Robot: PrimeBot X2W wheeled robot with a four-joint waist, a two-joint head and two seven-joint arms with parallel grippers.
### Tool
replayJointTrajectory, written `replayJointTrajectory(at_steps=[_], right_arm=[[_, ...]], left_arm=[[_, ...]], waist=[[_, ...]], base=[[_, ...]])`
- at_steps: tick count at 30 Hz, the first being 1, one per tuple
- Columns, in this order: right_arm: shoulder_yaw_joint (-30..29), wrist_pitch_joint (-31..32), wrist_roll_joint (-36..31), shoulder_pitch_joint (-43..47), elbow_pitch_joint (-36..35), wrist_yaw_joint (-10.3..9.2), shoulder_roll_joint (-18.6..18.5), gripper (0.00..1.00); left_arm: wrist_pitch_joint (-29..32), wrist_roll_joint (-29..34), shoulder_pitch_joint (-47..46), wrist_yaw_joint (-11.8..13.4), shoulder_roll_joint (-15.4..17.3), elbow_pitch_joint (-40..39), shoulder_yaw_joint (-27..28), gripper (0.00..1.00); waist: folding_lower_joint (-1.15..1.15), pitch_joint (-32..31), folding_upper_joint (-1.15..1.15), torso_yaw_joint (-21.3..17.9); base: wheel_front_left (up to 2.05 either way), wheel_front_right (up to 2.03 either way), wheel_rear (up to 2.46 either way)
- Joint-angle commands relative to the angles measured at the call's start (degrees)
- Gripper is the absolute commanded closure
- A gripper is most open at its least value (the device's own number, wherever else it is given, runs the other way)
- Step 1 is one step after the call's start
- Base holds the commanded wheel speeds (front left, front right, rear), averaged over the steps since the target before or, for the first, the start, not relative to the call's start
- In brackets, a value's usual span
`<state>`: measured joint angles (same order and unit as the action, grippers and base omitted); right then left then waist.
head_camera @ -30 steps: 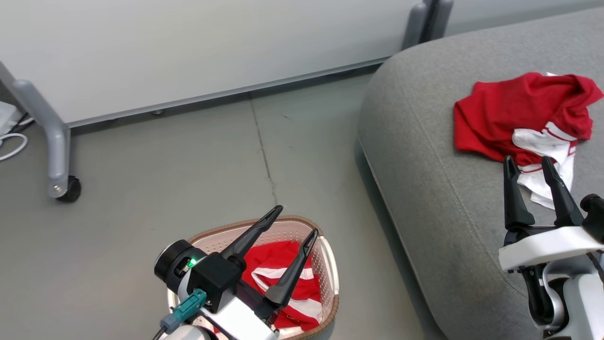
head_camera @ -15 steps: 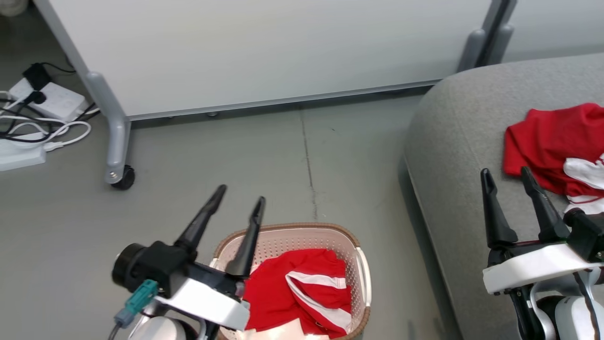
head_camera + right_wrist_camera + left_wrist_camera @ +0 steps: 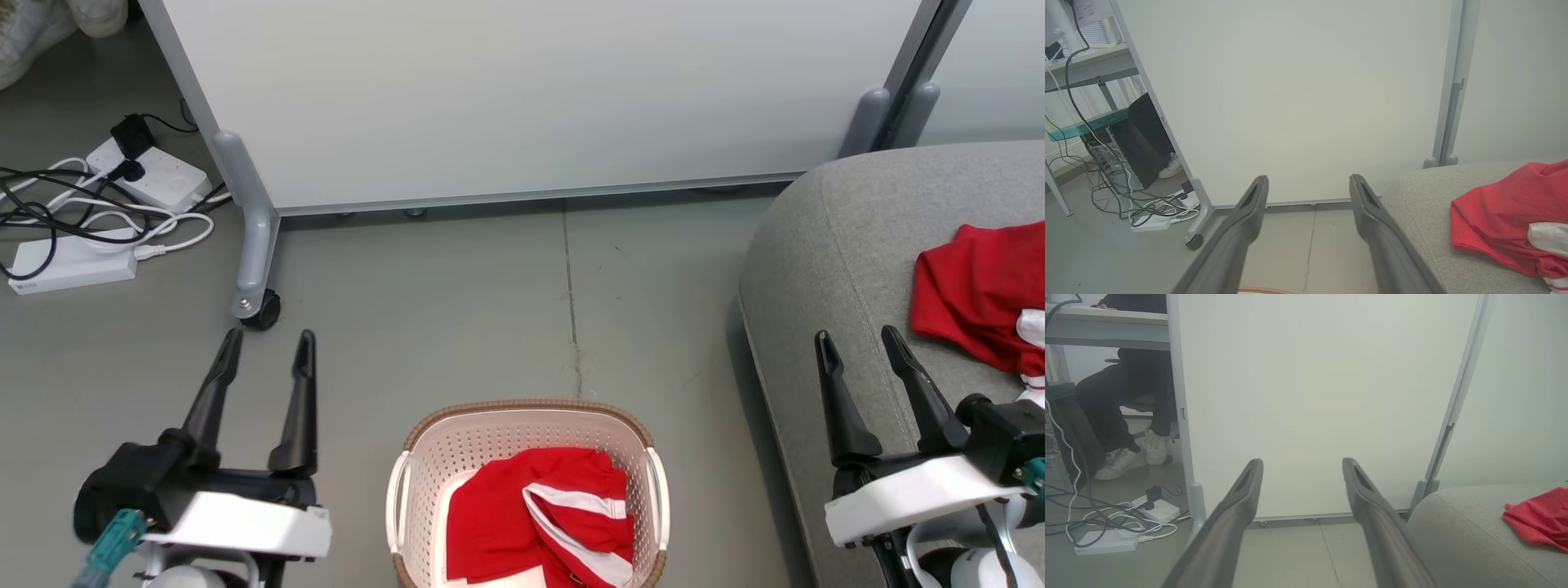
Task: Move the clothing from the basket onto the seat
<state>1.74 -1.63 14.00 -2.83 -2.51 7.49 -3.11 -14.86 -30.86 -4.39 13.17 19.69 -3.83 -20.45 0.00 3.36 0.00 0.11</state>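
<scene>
The grey seat [image 3: 824,269], on the robot's right, already carries one red garment [image 3: 971,286]. The laundry basket [image 3: 482,445] stands on the floor [image 3: 457,310] between the arms and holds a red jersey [image 3: 506,523] with white stripes. The left gripper [image 3: 270,336] and right gripper [image 3: 854,335] are both empty with fingers apart, and neither is above the basket. The step probably goes best if one gripper descends on the jersey's bunched middle, pinches a thick fold, and lifts it clear of the rim.
</scene>
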Motion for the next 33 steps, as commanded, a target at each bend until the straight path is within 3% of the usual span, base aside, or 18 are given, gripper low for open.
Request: replayJointTrajectory(at_steps=[1,7,14,24,33], right_arm=[[-0.23,0.09,-0.25,0.6,0.06,0.01,-0.06,0.0],[-0.94,0.49,-0.46,2.13,0.4,0.02,-0.01,0.0],[-1.51,1.02,-1.0,3.56,0.16,0.02,0.04,0.0],[-1.8,1.51,-1.53,5.07,-0.32,0.02,0.08,0.0],[-1.3,1.75,-1.37,5.42,-0.23,0.01,0.11,0.0]], left_arm=[[-0.27,0.04,0.66,-0.15,0.45,-0.08,0.69,0.0],[-0.35,1.41,4.57,-1.22,0.13,-1.03,5.63,0.0],[-0.36,3.6,8.82,-4.42,-0.89,-1.1,9.8,0.0],[-0.37,7.42,11.08,-8.14,-2.53,1.27,10.84,0.0],[-0.37,9.61,11.0,-8.72,-3.49,3.18,11.56,0.0]], waist=[[0.0,-0.2,0.0,0.09],[0.0,-1.51,0.0,0.08],[0.0,-2.56,0.0,-0.26],[0.0,-3.14,0.0,-0.51],[0.0,-3.35,0.0,-0.38]], base=[[0.0,0.0,0.0],[0.0,0.0,0.0],[0.0,0.0,0.0],[0.0,0.0,0.0],[0.0,0.0,0.0]])
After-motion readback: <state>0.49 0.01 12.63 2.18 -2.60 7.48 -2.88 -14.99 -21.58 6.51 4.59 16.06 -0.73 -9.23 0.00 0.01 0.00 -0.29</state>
